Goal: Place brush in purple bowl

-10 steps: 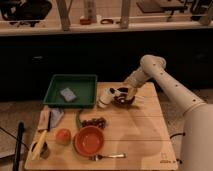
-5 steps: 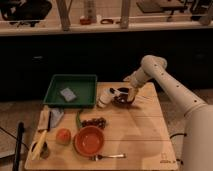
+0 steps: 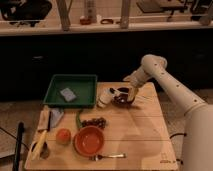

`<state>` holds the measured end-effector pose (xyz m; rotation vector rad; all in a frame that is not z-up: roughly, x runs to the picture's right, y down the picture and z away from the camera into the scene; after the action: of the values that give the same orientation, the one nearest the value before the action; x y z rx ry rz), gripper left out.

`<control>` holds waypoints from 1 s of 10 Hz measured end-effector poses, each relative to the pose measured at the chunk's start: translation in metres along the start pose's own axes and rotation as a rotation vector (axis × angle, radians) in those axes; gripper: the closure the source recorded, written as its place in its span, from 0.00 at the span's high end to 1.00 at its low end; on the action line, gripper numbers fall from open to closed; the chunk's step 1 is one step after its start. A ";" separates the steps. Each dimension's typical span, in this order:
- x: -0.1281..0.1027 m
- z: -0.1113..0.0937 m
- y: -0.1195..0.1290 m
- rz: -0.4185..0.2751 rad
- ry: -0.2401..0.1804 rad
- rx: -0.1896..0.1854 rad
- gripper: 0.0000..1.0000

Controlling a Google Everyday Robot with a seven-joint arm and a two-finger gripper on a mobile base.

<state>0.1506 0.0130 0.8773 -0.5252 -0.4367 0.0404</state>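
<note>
The purple bowl (image 3: 121, 98) stands on the wooden table (image 3: 140, 130) near its back edge, just right of the green tray. The brush (image 3: 104, 98), a stubby white cylinder, lies tilted on the table against the bowl's left side, outside the bowl. My gripper (image 3: 126, 92) comes in from the right on the white arm and hangs over the bowl's far right rim, a short way right of the brush. Nothing can be made out in its grasp.
A green tray (image 3: 55, 97) with a grey-blue sponge (image 3: 66, 94) sits at the back left. In front lie dark grapes (image 3: 94, 121), a green pepper (image 3: 78, 119), an orange fruit (image 3: 63, 135), an orange-red bowl (image 3: 90, 140), a fork (image 3: 108, 156) and a banana (image 3: 40, 143).
</note>
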 end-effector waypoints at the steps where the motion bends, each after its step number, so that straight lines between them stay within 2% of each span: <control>1: 0.001 -0.002 0.001 -0.002 -0.001 0.002 0.80; 10: 0.002 -0.008 0.004 -0.016 -0.002 -0.007 0.80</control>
<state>0.1556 0.0127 0.8699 -0.5282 -0.4429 0.0238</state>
